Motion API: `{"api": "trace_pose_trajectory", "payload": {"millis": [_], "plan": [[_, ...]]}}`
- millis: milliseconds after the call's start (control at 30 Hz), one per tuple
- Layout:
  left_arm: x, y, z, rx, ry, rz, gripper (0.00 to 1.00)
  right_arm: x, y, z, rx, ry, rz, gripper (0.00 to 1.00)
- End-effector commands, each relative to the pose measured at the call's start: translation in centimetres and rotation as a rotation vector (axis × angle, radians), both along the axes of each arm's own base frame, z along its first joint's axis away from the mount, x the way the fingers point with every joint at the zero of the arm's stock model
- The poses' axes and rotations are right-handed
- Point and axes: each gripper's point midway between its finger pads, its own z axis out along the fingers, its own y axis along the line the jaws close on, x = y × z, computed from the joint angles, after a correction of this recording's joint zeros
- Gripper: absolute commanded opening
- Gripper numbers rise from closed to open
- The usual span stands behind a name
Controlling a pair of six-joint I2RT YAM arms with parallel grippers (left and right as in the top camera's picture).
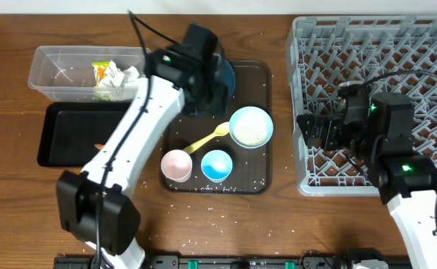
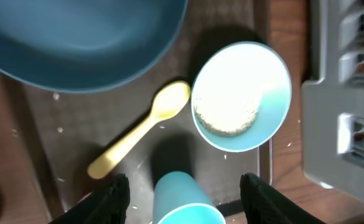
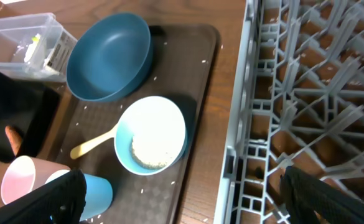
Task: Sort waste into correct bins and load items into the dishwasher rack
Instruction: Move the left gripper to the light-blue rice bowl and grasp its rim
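Note:
On the brown serving tray (image 1: pixel 257 175) stand the dark blue dish (image 1: pixel 225 78), the pale bowl (image 1: pixel 251 126) holding rice, the yellow spoon (image 1: pixel 207 140), the pink cup (image 1: pixel 176 165) and the blue cup (image 1: pixel 217 165). My left gripper (image 1: pixel 205 101) hangs open above this tray. In the left wrist view the blue cup (image 2: pixel 182 199) shows between the spread fingertips (image 2: pixel 116 199), untouched. My right gripper (image 1: pixel 319 131) stands wide open over the left edge of the dishwasher rack (image 1: pixel 375 45), holding nothing. Tissues (image 1: pixel 117 82) and a wrapper (image 1: pixel 98 72) lie in the clear tub (image 1: pixel 54 71).
The shallow black tray (image 1: pixel 65 138) sits in front of the tub, with an orange carrot piece (image 1: pixel 98 146) in it. Loose rice grains (image 1: pixel 203 190) are scattered over the serving tray and the wooden table (image 1: pixel 278 224). The left arm crosses above the black tray.

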Motion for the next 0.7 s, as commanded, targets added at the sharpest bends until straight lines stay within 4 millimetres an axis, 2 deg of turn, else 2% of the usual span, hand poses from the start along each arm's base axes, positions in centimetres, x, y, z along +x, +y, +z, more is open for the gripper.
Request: {"api": "trace_pose_trajectory", "payload": {"millis": [0,100,267,400,533,667], "plan": [[-0.9,-0.7,-1.9,0.018,0.036,0.02,0.6,0.4,-0.5,0.8,-0.044,-0.032,-0.012,0.97],[-1.8,-3.1,-2.6,0.008,0.015,-0.044,0.59,0.8,-1.6,0.8,-0.071,-0.038,-0.058,0.99],[-3.0,-8.5,-3.5,0.039,-0.113,-0.217,0.6,1.0,-3.7,0.7,-0.07,-0.028,-0.122,0.99],[-4.1,-11.3,-5.8,0.099,-0.15,-0.389,0.61,0.8,-4.5,0.3,-0.06,-0.005,-0.14,0.99],[-4.6,-12.4,-8.7,0.135,-0.126,-0.48,0.6,0.4,-4.6,-0.1,-0.063,0.019,-0.141,0.99],[-4.4,-12.6,-10.4,0.153,-0.115,-0.516,0.59,0.3,-4.6,-0.2,-0.063,0.026,-0.141,0.99]]}}
